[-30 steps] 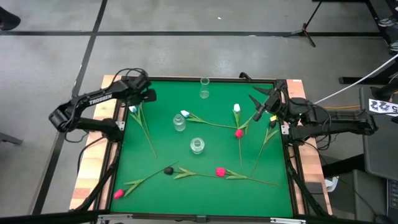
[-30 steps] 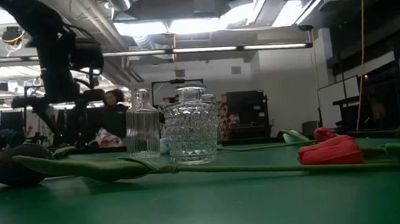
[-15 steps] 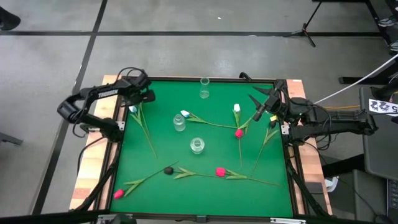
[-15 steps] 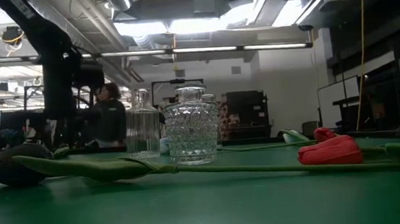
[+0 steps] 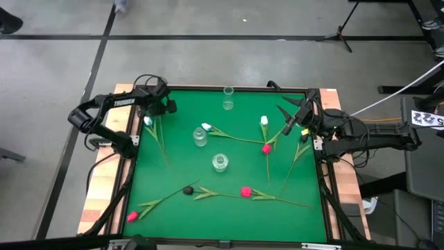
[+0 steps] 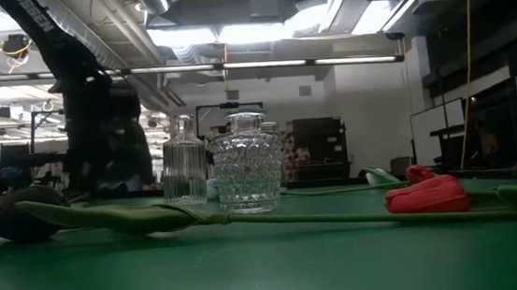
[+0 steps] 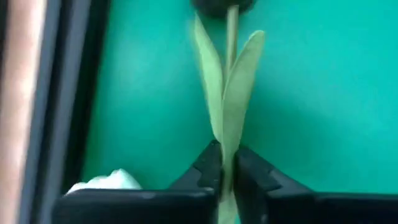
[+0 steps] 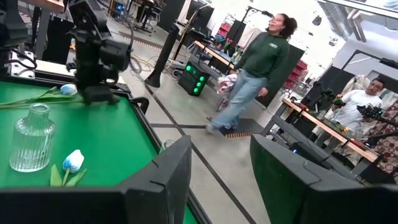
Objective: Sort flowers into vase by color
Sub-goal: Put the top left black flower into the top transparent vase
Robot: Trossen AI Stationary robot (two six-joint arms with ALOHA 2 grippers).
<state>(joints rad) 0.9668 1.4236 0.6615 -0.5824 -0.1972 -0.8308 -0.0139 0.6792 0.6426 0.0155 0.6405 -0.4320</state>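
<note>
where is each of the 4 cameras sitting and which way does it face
High view: above the table, looking straight down; both arms show, left gripper over a white tulip, right gripper at the far right edge.
Low view: table-top height, looking level past a cut-glass vase; one dark arm drops in.
Left wrist view: looking down past its fingers, shut on that tulip's stem.
Right wrist view: looking across the mat past its open fingers toward people beyond.
Shared: right wrist and high views both show the left gripper.
</note>
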